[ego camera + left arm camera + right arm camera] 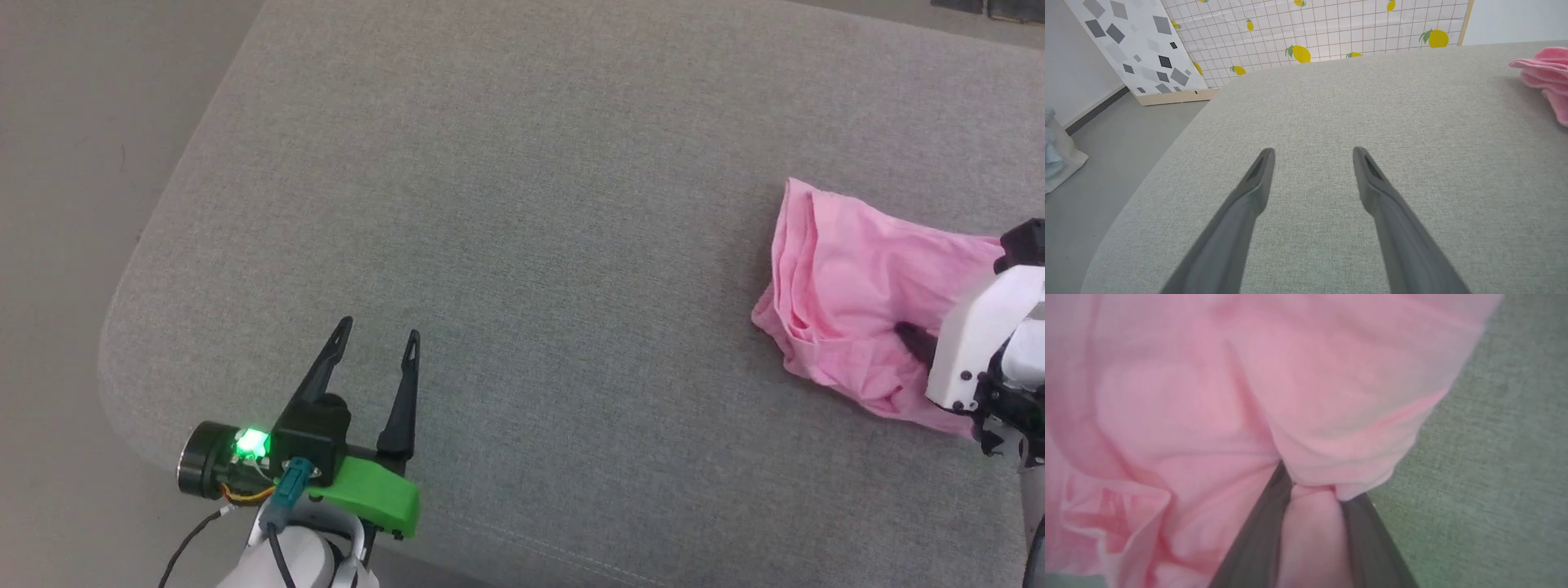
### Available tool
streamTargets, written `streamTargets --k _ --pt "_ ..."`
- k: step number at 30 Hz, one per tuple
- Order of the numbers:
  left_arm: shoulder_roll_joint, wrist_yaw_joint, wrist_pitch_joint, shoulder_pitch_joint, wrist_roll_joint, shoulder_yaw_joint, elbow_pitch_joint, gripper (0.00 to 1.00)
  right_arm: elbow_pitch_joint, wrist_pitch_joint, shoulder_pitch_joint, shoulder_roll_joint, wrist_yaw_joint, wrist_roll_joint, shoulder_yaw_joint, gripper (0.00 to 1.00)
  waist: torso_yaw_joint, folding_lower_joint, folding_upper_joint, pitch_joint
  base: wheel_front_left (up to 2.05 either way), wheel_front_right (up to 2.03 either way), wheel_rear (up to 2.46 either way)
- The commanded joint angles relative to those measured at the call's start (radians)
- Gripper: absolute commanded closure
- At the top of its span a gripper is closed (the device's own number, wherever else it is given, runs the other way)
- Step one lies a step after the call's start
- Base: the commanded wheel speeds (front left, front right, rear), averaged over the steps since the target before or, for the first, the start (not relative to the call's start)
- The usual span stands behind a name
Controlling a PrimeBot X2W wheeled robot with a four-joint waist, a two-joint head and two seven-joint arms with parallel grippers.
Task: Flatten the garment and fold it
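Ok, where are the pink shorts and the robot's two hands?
pink shorts point(849, 278), head view, middle of the crumpled cloth.
left hand point(380, 327), head view, the gap between its open fingertips.
right hand point(1313, 486), right wrist view, between its fingers, where pink cloth sits.

Garment point(849, 278) noted bright pink, plain. Cushion point(522, 204) under left gripper point(380, 327): lt grey weave. Fingers point(404, 392) black, mount point(367, 494) green, LED point(251, 441) lit green. Ahead of it: lemon panel point(1331, 28), yellow on white grid; shard panel point(1135, 45), grey/black on white.
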Motion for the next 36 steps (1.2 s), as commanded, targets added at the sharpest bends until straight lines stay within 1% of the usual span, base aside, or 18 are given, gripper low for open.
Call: streamTargets --k 1,4,6,8,10,13,19,21,25,27,30,32,36 --pt "-0.006 0.0 -0.007 -0.004 0.014 0.004 0.006 0.0 0.031 -0.017 0.009 0.009 0.005 -0.004 0.041 1.0 -0.008 0.0 0.0 -0.007 0.0 0.0 0.0" --pt "-0.007 -0.002 -0.007 0.0 0.012 0.006 0.011 0.0 0.01 -0.069 0.002 -0.043 0.005 -0.004 0.108 1.0 -0.025 0.0 0.0 -0.022 0.0 0.0 0.0" --pt "-0.007 -0.004 -0.007 0.002 0.01 0.007 0.013 0.0 -0.013 -0.101 -0.006 -0.093 0.005 0.001 0.169 1.0 -0.045 0.0 0.0 -0.034 0.0 0.0 0.0" --pt "-0.005 -0.004 -0.007 0.007 0.007 0.009 0.015 0.0 -0.041 -0.126 -0.016 -0.156 0.005 0.006 0.244 1.0 -0.071 0.0 0.0 -0.048 0.0 0.0 0.0" --pt "-0.004 -0.004 -0.008 0.014 0.003 0.011 0.016 0.0 -0.07 -0.141 -0.028 -0.221 0.005 0.02 0.307 1.0 -0.099 0.0 0.0 -0.057 0.0 0.0 0.0" --pt "0.0 -0.004 -0.008 0.024 -0.003 0.014 0.011 0.0 -0.123 -0.15 -0.055 -0.341 0.005 0.046 0.405 1.0 -0.151 0.0 0.0 -0.056 0.0 0.0 0.0" --pt "0.004 -0.006 -0.008 0.024 -0.003 0.019 -0.008 0.0 -0.191 -0.149 -0.109 -0.57 0.005 0.105 0.513 1.0 -0.243 0.0 0.0 -0.009 0.0 0.0 0.0" --pt "0.004 -0.008 -0.008 0.014 0.0 0.019 -0.017 0.0 -0.193 -0.15 -0.112 -0.634 0.005 0.128 0.523 1.0 -0.266 0.0 0.0 0.017 0.0 0.0 0.0" --pt "0.007 -0.012 -0.008 -0.007 0.008 0.02 -0.036 0.0 -0.174 -0.163 -0.097 -0.732 0.005 0.159 0.508 1.0 -0.303 0.0 0.0 0.074 0.0 0.0 0.0" --pt "0.011 -0.014 -0.007 -0.017 0.013 0.02 -0.045 0.0 -0.15 -0.185 -0.082 -0.769 0.005 0.166 0.489 1.0 -0.315 0.0 0.0 0.103 0.0 0.0 0.0" --pt "0.019 -0.018 -0.002 -0.032 0.02 0.017 -0.056 0.0 -0.089 -0.238 -0.05 -0.814 0.005 0.159 0.454 1.0 -0.321 0.0 0.0 0.144 0.0 0.0 0.0" --pt "0.025 -0.02 0.001 -0.041 0.025 0.018 -0.064 0.0 -0.028 -0.28 -0.034 -0.821 0.005 0.164 0.415 1.0 -0.32 0.0 0.0 0.169 0.0 0.0 0.0" --pt "0.037 -0.022 0.008 -0.057 0.035 0.016 -0.082 0.0 0.109 -0.372 -0.002 -0.838 0.005 0.131 0.348 1.0 -0.306 0.0 0.0 0.214 0.0 0.0 0.0"
